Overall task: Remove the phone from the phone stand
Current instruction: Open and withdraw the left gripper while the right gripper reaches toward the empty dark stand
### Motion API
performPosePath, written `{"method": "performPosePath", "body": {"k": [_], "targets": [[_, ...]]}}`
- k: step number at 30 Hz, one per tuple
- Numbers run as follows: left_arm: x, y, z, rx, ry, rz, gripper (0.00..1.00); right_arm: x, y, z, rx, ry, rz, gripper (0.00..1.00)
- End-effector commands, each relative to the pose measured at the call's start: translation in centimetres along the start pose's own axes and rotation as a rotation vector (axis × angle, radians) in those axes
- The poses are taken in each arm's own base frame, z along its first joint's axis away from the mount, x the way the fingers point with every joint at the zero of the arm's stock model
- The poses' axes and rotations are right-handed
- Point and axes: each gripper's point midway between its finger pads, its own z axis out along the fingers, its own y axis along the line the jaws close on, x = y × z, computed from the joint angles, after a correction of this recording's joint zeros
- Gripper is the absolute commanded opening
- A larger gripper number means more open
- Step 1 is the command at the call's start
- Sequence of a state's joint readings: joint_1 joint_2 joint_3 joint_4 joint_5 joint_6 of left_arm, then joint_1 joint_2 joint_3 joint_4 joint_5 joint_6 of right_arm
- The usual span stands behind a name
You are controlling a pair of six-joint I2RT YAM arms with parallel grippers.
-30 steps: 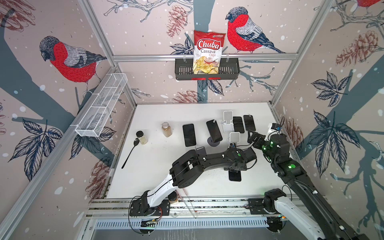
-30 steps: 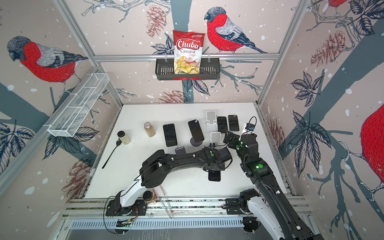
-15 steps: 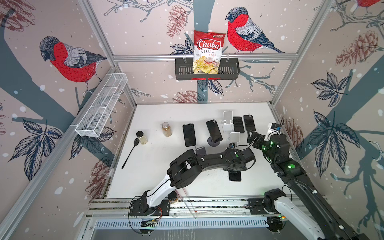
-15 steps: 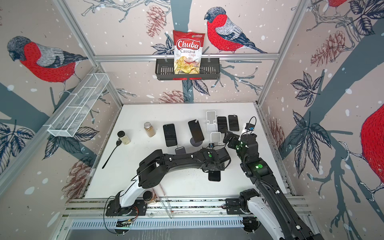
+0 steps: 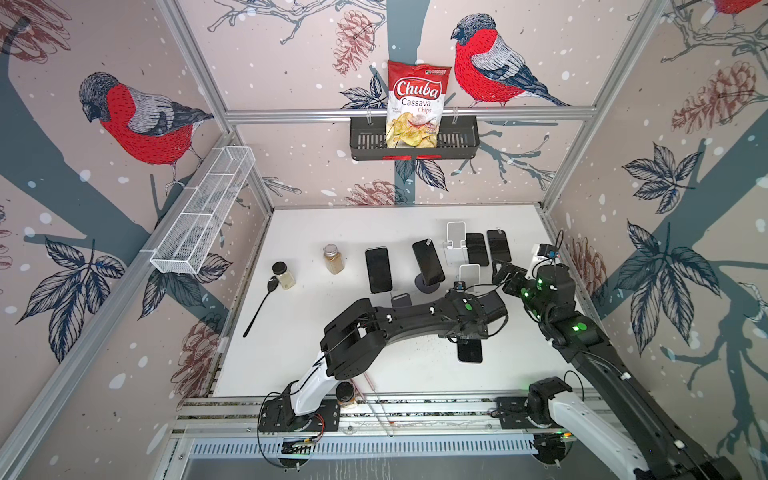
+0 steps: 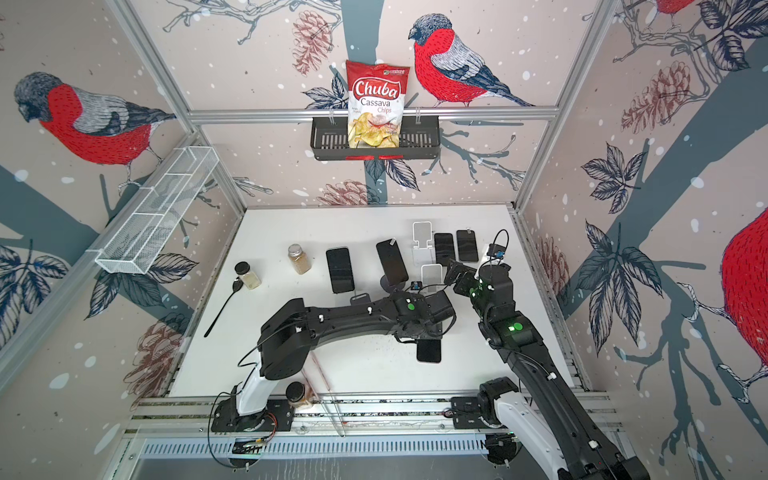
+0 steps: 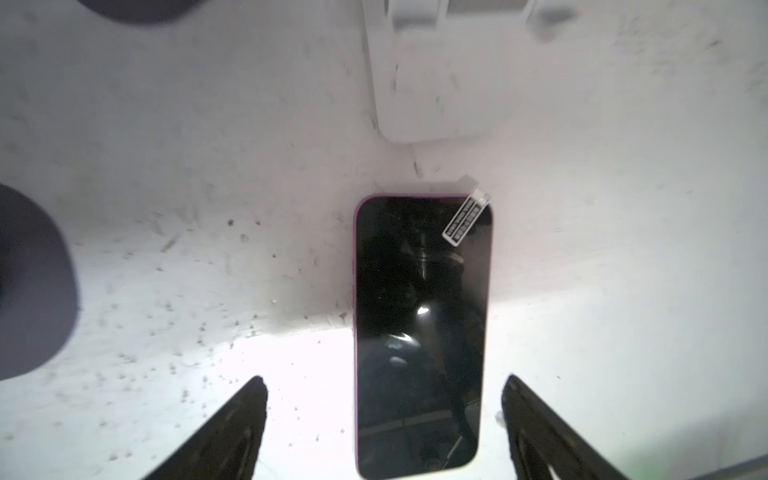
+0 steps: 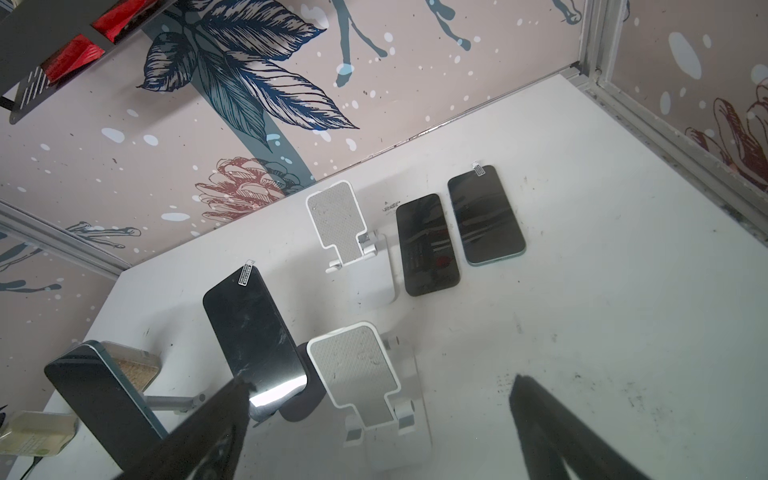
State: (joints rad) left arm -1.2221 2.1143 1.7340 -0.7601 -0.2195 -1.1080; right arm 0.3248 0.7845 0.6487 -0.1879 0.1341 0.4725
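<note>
- A white tabletop [image 5: 291,353] is sitting inside a booth papered with red-breasted birds and pine cones. On the far wall at 12 o'clock a chip bag [image 5: 417,104] is standing in a black basket [image 5: 361,143]. A white wire rack [image 5: 199,216] is hanging at 10 o'clock.
- The pink-edged phone [image 5: 469,353] [image 7: 419,332] is lying flat, screen up, at about 5 o'clock on the tabletop and off any stand. In both top views the left arm's wrist is hiding its far end.
- The near white stand [image 5: 469,272] is standing empty at 12 o'clock of that phone, close to it but not touching.
- The left arm [image 5: 415,316] is reaching in from 7 o'clock and hovering over the phone. The left jaws are standing apart, one finger [image 7: 232,424] on each side, with bare tabletop showing between finger and phone, so they are holding nothing.
- The right arm [image 5: 548,286] is hanging at 3 o'clock, facing the stands. The right jaws are gaping wide with nothing between them.
- At 10 o'clock of the near white stand, a second phone [image 5: 427,259] is leaning on a dark round-based stand [image 5: 426,284]. Further toward 9 o'clock, a third phone [image 5: 378,270] is resting raised on a grey stand.
- The far white stand [image 5: 456,235] is standing empty at 1 o'clock on the tabletop, and two flat phones [image 5: 476,249] are lying side by side just at its 3 o'clock.
- Two jars [image 5: 284,274] and a black spoon [image 5: 259,309] are sitting at 9 o'clock.
</note>
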Motion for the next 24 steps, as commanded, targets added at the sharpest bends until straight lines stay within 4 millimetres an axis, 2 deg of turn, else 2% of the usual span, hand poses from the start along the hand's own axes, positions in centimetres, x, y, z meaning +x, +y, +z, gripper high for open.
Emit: {"method": "performPosePath", "body": {"k": [1,6,13,17,24], "targets": [[-2.0,0.1,-2.2,0.023,-0.100,0.048,0.88,-0.9,1.1,0.1,-0.042,-0.018,-0.010,0.99],[-3.6,1.6,-5.9,0.079,-0.219,0.027,0.89,-0.6,2.2,0.5,-0.091,0.013,-0.039,0.99],[-4.7,4.0,-9.1,0.076,-0.288,0.044,0.91,-0.4,5.2,0.1,-0.194,0.048,-0.104,0.99],[-5.2,6.4,-10.4,0.083,-0.316,0.022,0.92,0.8,7.3,-0.3,-0.234,0.078,-0.166,0.99],[-6.3,11.6,-13.4,0.133,-0.411,-0.057,0.93,3.5,9.3,-0.4,-0.258,0.116,-0.241,0.99]]}}
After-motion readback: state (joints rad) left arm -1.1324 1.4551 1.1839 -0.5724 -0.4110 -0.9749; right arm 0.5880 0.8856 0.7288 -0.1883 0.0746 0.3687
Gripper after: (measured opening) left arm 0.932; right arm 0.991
